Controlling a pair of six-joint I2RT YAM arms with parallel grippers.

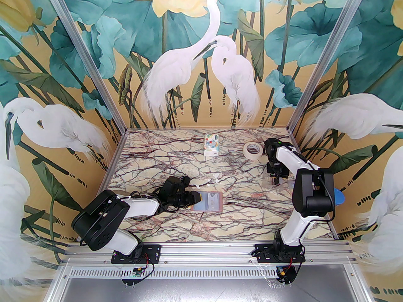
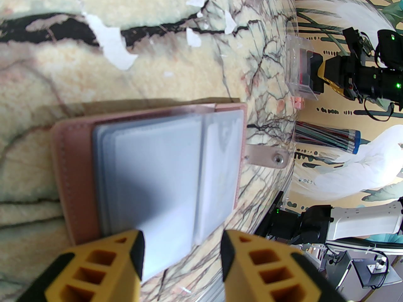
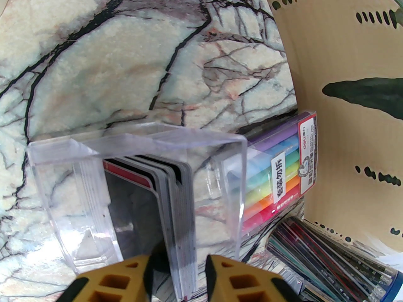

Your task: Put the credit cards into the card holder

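Yellow right fingers point(image 3: 217, 274) straddle the credit cards point(image 3: 181, 200) at bottom centre, part open, not yet pinching.
I'd close squarely and lift straight up: clear box point(image 3: 63, 184) walls hem the stack, pen pack point(image 3: 277, 187) crowds lower right. My left fingers point(image 2: 233, 253) stand half open, holding nothing, at the opened card holder point(image 2: 69, 175); bare bench point(image 1: 157, 168) surrounds it.
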